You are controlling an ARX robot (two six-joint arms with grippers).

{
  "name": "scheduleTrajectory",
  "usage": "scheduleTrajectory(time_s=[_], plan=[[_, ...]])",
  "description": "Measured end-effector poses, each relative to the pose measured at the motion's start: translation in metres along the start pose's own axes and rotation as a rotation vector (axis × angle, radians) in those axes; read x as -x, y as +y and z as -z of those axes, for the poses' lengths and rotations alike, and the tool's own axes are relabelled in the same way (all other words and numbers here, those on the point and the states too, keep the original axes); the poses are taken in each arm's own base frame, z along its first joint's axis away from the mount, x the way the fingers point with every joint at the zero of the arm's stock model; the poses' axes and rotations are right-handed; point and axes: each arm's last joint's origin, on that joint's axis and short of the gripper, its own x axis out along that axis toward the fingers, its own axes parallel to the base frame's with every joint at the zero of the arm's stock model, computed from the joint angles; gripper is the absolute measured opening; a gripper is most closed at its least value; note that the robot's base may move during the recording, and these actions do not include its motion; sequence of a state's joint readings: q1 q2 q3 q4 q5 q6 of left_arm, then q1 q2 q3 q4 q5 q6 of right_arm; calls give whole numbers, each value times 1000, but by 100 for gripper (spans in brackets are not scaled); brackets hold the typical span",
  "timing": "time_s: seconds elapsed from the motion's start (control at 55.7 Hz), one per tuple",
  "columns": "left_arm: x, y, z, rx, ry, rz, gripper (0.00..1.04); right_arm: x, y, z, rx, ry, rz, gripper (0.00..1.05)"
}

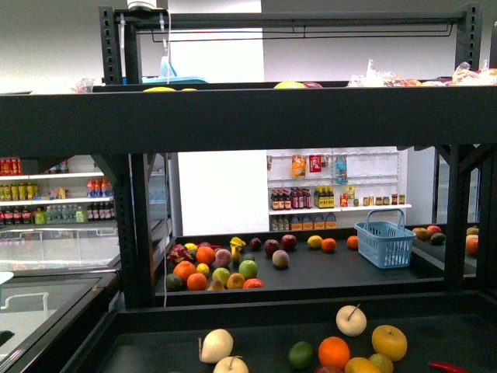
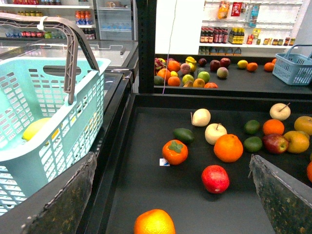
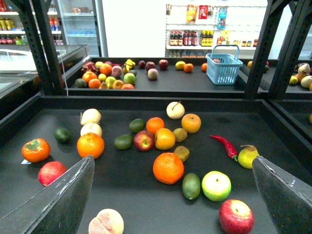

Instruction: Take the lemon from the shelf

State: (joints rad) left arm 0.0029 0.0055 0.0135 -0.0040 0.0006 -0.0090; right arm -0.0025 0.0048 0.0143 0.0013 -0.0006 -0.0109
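Lemon (image 2: 38, 127), seemingly, inside teal basket (image 2: 73, 141).

I see the lemon (image 2: 35, 128) only in the left wrist view: pale yellow, oval, lying inside the teal basket (image 2: 73, 124), partly hidden by the slats. It is off the shelf (image 1: 233, 118), which has a black metal frame and matte black tiered decks (image 3: 122, 180).
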Motion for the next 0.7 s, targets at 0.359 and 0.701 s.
scheduleTrajectory(time_s=[0.359, 0.701], plan=[[0, 0, 0, 0, 0, 0, 97, 0, 0, 0, 0, 0, 0, 97], [0, 0, 0, 0, 0, 0, 97, 0, 0, 0, 0, 0, 0, 97]])
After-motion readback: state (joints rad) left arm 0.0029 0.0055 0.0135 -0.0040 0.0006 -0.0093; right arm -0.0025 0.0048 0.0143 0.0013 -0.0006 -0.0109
